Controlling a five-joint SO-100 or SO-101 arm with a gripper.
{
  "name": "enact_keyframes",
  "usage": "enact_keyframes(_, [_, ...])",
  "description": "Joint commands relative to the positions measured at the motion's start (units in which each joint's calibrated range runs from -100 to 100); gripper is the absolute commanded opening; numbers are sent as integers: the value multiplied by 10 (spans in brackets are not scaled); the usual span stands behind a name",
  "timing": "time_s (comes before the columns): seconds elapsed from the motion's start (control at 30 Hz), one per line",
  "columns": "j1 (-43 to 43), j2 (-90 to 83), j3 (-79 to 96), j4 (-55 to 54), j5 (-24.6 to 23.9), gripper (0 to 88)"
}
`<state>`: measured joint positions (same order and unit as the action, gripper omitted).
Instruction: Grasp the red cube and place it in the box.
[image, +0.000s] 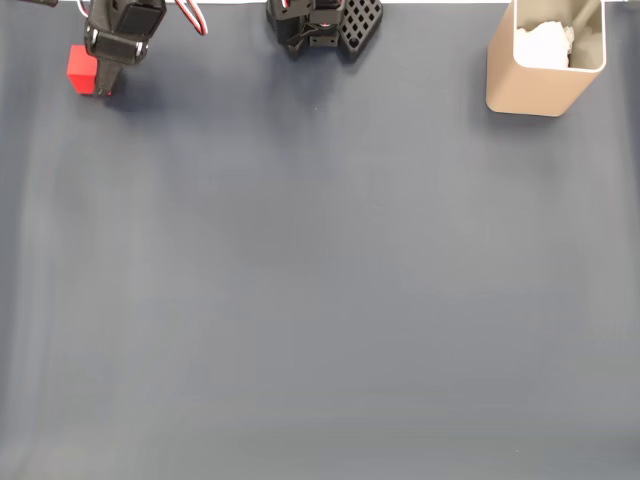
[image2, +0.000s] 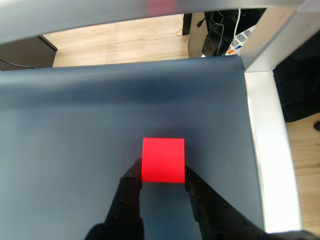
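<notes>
**Gripper at the red cube, far left; box far right**

Fixed view: dark blue-grey mat (image: 320, 300) covers the table. The red cube (image: 82, 69) sits at the far left corner of the mat, on its surface. The gripper (image: 106, 88) is right at it, w/ the black arm body just to the cube's right and partly over it. Red & white wires (image: 192, 17) loop from the arm near the far edge. Arm base (image: 322, 27), black w/ a lattice-pattern part, stands at the far edge, approx centre, well apart from the cube.

The box (image: 520, 95) stands upright at the far right, beige, open top, well apart from cube and gripper. Something white & crumpled (image: 545, 45) lies inside it; can't tell what it is.

Wrist view: red cube (image2: 163, 160) is mid-picture on the mat, top face toward the camera. The gripper (image2: 162, 176) comes in from the bottom edge. Left finger (image2: 131, 192) tip touches the cube's lower left edge; right finger's tip meets the lower right corner. So jaws are closed in on the cube's near end, one each side, gripping only that near part; most of the cube sticks out beyond the tips. Can't tell if cube is lifted or resting on the mat.

Beyond the mat in wrist view: silver table frame (image2: 267, 150) along the right, wood floor (image2: 120, 42) at the far side, plus a power strip w/ cables (image2: 239, 39).
</notes>
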<state>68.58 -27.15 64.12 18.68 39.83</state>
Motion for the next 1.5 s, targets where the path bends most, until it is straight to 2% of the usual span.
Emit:
enact_keyframes(0.0, [-12,-2,-41,15,5,51])
enact_keyframes(0.3, [-93,-12,-177,181,40,6])
enact_keyframes(0.83, [-262,-18,-407,318,13,3])
enact_keyframes(1.47, [-463,-90,-441,333,24,2])
